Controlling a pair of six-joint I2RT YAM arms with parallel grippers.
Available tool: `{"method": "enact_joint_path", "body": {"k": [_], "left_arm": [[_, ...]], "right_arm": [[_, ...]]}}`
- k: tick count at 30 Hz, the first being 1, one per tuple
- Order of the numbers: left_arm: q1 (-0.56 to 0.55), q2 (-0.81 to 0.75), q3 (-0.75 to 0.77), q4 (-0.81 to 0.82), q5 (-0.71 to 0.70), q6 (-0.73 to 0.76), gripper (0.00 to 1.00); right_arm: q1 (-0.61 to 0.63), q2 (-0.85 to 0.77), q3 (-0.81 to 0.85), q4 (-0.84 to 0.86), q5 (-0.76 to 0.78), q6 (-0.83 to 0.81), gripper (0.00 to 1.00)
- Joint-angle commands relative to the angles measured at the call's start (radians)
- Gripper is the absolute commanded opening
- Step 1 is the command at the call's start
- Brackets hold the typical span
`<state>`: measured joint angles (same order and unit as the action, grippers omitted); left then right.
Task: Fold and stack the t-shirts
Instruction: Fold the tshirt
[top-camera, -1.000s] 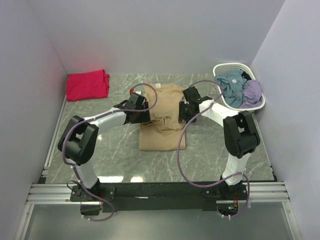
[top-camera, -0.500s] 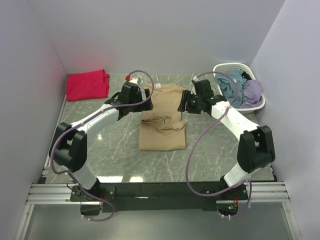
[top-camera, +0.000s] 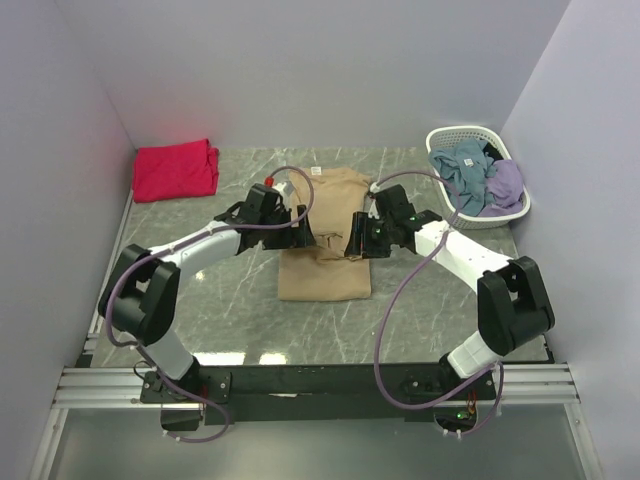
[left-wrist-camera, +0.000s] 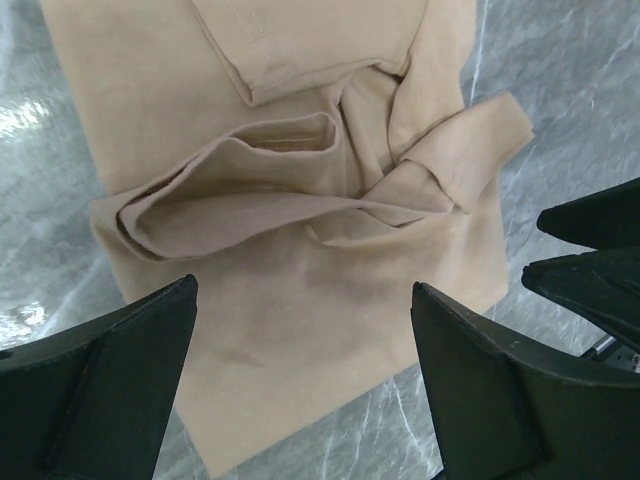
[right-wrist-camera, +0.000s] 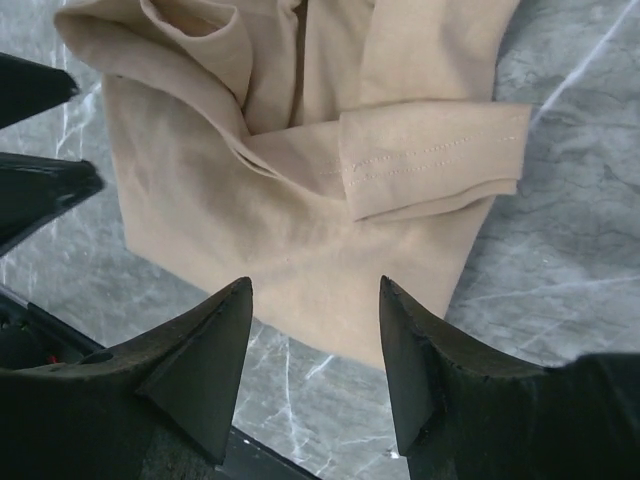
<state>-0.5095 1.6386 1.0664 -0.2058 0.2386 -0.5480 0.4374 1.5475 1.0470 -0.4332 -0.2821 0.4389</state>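
1. We see the tan t-shirt (top-camera: 325, 265) partly folded mid-surface (top-camera: 230, 310), its sleeves bunched across it.
2. Our left hand (left-wrist-camera: 302, 290) hangs spread over its 9 o'clock side, pinching nothing.
3. Our right hand (right-wrist-camera: 315, 284) hangs spread at 3 o'clock, likewise empty.
4. The red-pink t-shirt (top-camera: 176, 169) lies at 10 o'clock.

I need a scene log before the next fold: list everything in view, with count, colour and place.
tan t-shirt: one, tan, partly folded, mid-table
red-pink t-shirt: one, red-pink, far left corner
basket: one, white, far right corner
clothes: at least two, teal-blue and purple, in the basket
table: one, grey marble
left gripper: one, black, open over the shirt's left side
right gripper: one, black, open over its right side
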Motion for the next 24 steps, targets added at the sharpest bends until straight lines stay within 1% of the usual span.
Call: {"method": "enact_joint_path", "body": {"k": [1,7,14,24], "left_arm": [[-0.003,0.044,0.021,0.055,0.053,-0.021,0.93],[-0.001,0.13,0.087,0.046,0.053,-0.013,0.92],[-0.001,0.188,0.144,0.042,0.022,-0.009,0.93],[0.0,0.251,0.268,-0.001,-0.044,0.031,0.93]], "right_arm": [[0.009,0.042,0.008,0.042,-0.011,0.011,0.6],[0.007,0.105,0.021,0.048,-0.008,0.004,0.6],[0.007,0.157,0.044,0.074,0.003,-0.011,0.6],[-0.002,0.259,0.214,0.047,0.069,-0.057,0.6]]}}
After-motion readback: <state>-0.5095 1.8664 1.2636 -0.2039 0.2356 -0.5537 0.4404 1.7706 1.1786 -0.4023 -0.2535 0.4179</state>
